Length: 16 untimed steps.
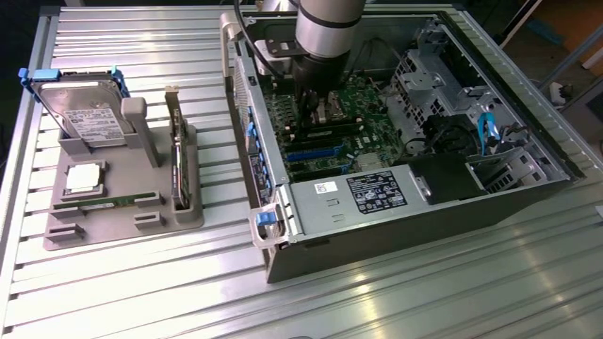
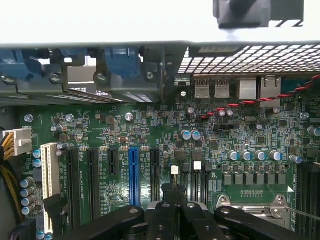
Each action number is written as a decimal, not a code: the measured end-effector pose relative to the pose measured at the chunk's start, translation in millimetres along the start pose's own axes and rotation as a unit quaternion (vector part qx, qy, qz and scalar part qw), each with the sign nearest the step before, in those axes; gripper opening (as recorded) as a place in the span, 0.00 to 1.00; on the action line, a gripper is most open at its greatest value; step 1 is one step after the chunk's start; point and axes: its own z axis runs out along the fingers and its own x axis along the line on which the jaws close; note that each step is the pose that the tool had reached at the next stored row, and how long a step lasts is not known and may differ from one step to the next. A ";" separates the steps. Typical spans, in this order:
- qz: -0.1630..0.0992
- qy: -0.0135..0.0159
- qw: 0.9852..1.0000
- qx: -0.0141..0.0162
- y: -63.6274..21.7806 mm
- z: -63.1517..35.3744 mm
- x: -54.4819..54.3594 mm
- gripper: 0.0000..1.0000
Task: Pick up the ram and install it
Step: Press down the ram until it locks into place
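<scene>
The ram [image 1: 106,201] is a thin green stick standing on edge in the rear pair of slotted supports of the grey holder [image 1: 123,226] at the exterior view's left. My gripper [image 1: 318,116] is far from it, lowered inside the open computer case [image 1: 396,212] over the green motherboard [image 2: 150,130]. In the wrist view the two black fingers [image 2: 162,217] stand pressed together, and the gripper [image 2: 175,202] is shut with nothing visible between them. It hovers just above the black memory slots [image 2: 197,180], beside the blue expansion slot [image 2: 133,175].
The holder also carries a silver hard drive [image 1: 90,116] standing upright, a card on edge [image 1: 177,155] and a square chip [image 1: 83,176]. Case walls, a drive cage [image 1: 428,85] and a power supply [image 1: 372,194] surround the arm. A red-black cable [image 2: 260,100] crosses the board.
</scene>
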 end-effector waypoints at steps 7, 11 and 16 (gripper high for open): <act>0.000 0.000 1.000 0.000 0.0 0.7 0.0 0.11; 0.000 0.000 1.000 0.000 0.0 2.1 -0.1 0.11; 0.000 0.000 1.000 0.000 0.1 4.7 -0.1 0.11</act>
